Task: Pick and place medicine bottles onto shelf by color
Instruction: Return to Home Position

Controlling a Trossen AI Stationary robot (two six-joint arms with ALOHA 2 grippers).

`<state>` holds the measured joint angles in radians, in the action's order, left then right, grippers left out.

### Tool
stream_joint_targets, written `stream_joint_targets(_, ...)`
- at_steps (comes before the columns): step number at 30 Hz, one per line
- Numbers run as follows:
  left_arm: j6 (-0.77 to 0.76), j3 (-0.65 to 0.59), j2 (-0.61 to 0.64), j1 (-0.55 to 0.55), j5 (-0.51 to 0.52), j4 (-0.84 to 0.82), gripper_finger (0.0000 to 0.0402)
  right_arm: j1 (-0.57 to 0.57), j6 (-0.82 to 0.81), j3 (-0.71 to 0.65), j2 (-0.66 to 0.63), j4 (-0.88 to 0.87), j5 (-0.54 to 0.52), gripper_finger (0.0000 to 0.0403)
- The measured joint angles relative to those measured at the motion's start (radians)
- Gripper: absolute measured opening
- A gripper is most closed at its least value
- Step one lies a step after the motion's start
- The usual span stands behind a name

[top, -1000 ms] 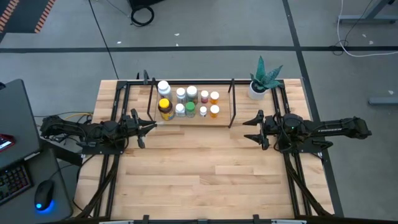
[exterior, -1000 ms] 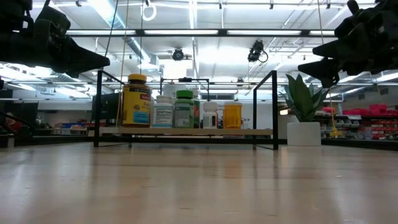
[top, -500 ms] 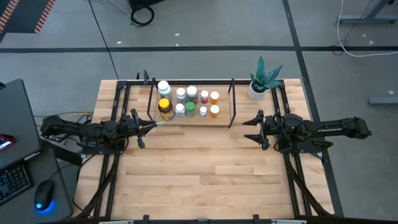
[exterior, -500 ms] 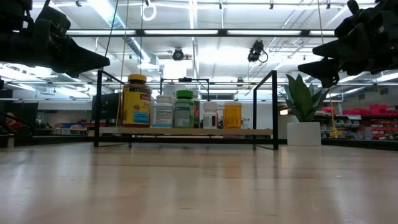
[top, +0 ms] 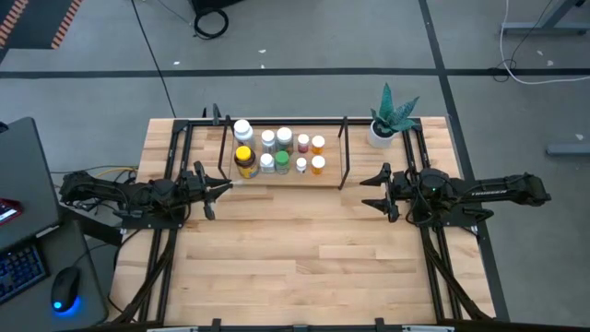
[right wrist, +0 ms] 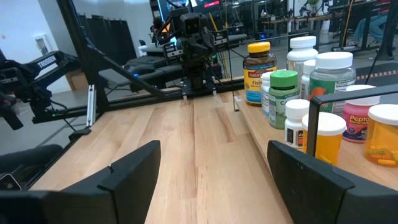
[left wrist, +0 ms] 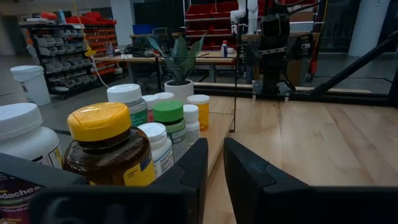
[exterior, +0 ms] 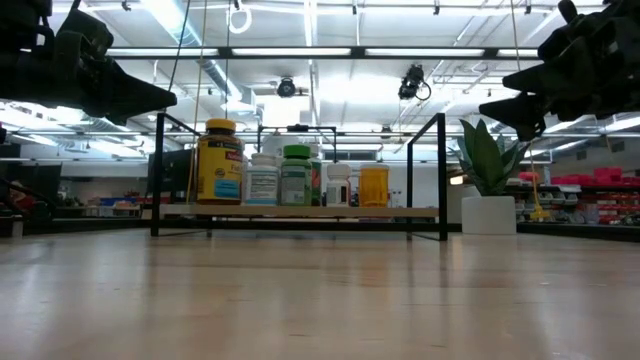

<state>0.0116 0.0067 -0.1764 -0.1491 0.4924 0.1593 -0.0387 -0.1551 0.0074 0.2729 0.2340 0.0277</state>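
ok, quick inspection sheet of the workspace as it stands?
Surface: wooden tabletop, no bottles on it outside the shelf.
Job's things: ten medicine bottles, all upright on the shelf; amber bottle with yellow cap at its left end, orange bottles at its right end.
Clutter: potted plant at the table's far right corner, beside the shelf.
Grippers: left gripper fingers nearly together, empty, at the shelf's left end; right gripper open, empty, right of the shelf.
Cables: yellow cable by the left arm; black cable coil on the floor beyond the table.
Surroundings: keyboard and mouse left of the table; people partly seen in the background.
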Motion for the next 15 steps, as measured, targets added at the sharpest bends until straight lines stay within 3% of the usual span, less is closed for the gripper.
stream_joint_targets(15, 0.000, 0.000, 0.000, 0.000, 0.000, 0.000, 0.0056, 0.000, 0.000, 0.000, 0.000, 0.000, 0.000, 0.0303)
